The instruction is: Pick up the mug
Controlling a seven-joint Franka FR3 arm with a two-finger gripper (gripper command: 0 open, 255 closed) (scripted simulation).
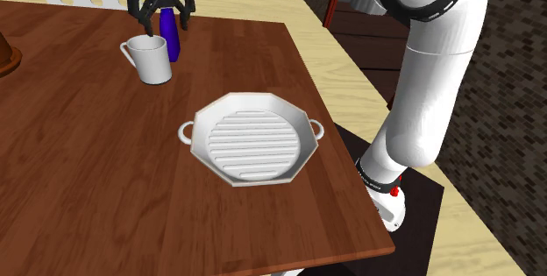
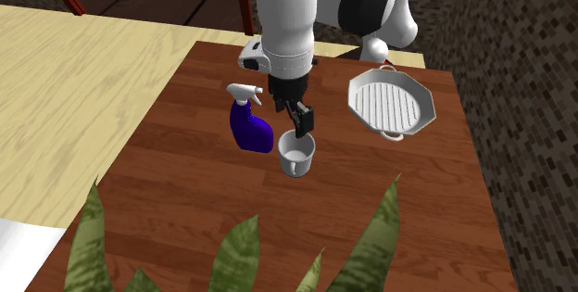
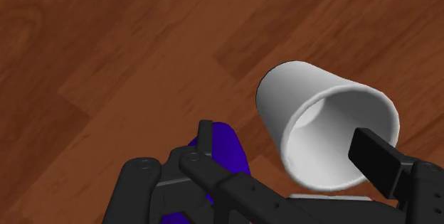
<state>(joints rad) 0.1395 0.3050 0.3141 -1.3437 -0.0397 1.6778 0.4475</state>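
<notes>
A white mug (image 1: 151,59) with a handle stands upright on the brown wooden table (image 1: 88,169), right beside a blue spray bottle (image 1: 169,36). My black gripper (image 1: 160,13) hangs open just above the mug (image 2: 297,154) and the bottle (image 2: 248,125). In the wrist view one finger (image 3: 377,160) lies over the mug's mouth (image 3: 324,134). The other finger (image 3: 206,143) is outside the mug's wall, on the side of the blue bottle (image 3: 229,151). Neither finger touches the mug, and the gripper (image 2: 298,121) holds nothing.
A white octagonal grill pan (image 1: 252,138) with two handles lies near the table's edge by the arm's stand. A brown object (image 1: 5,55) sits at the shoulder view's left edge. Green plant leaves (image 2: 236,258) rise in the foreground of the second exterior view.
</notes>
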